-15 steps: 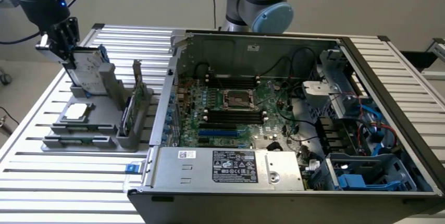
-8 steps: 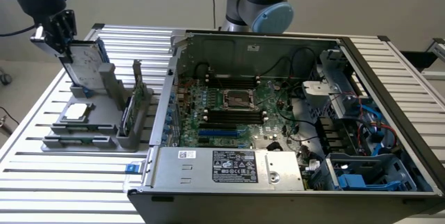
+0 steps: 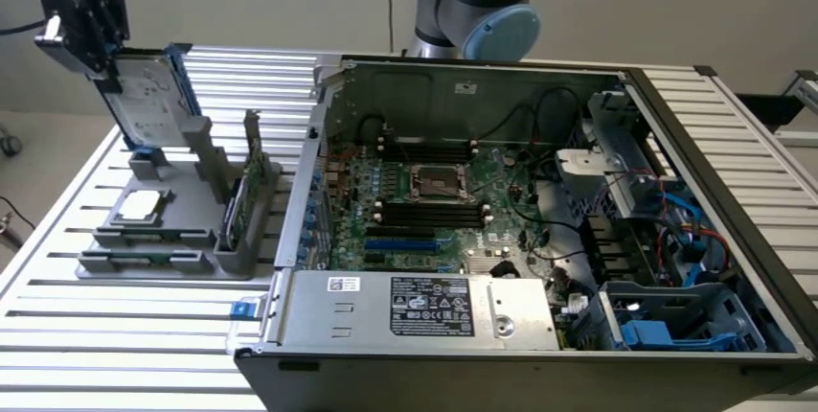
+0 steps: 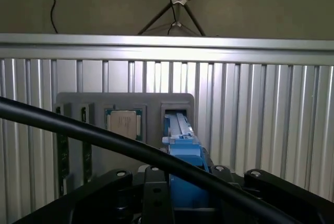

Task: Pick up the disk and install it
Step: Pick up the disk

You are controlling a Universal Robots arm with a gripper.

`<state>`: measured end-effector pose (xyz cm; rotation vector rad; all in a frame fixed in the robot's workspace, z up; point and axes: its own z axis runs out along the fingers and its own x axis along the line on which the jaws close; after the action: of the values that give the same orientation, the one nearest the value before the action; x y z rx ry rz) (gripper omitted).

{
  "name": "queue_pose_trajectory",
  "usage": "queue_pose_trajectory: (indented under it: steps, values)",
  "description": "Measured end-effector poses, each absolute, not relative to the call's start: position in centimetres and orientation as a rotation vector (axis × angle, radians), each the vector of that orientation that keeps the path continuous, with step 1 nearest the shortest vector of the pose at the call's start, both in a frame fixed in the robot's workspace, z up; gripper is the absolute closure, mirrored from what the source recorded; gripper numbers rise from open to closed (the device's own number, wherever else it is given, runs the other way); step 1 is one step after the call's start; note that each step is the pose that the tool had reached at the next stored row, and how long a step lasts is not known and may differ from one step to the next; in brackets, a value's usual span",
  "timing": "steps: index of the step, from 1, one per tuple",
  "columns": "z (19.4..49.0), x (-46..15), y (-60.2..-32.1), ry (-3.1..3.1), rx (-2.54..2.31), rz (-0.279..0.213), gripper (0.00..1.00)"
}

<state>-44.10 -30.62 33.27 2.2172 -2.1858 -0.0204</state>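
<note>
the pincer (image 3: 105,59), half-closed, grips the disk (image 3: 151,101) by its top edge — kept upright because the grey rack's (image 3: 192,177) slot on the desk (image 3: 77,335) stores it standing.

Slatted metal table (image 3: 115,345) bears grey holder (image 3: 153,263) and open computer case (image 3: 473,96).

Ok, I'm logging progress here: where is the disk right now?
At the exterior view's far left, the disk stands nearly upright, its top end in the gripper and its lower end at the back of the grey holder.
</note>
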Motion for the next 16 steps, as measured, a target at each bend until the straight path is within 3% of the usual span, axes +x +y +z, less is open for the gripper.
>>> queue_pose_trajectory:
  steps: [16]
  values:
    - [40.5,-40.8,-31.0,-2.184,2.218,-0.022,0.67]
